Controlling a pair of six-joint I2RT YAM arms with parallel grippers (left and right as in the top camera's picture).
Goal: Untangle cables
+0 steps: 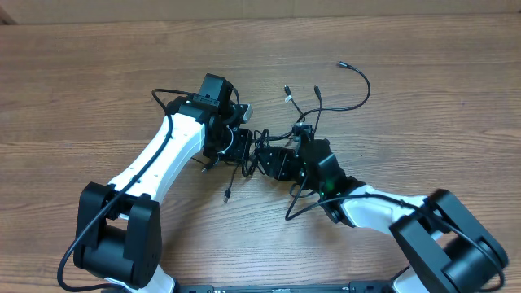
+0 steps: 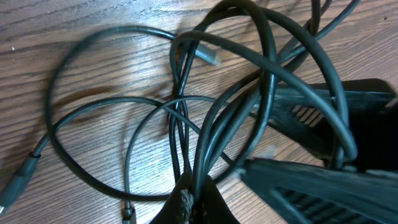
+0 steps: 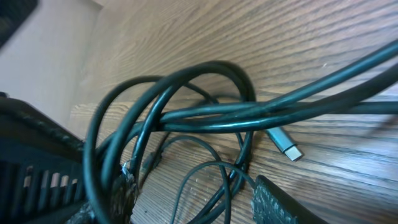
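Black, thin, rubber-sheathed cables (image 2: 268,74) lie tangled mid-way on the wooden table (image 1: 98,81) | your left gripper (image 2: 193,202) clenched on the bundle | your right gripper (image 3: 199,199) jaws apart, strands running crosswise between them | both arms adjacent

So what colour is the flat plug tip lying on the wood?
Silver, the plug tip; clearest in the right wrist view.
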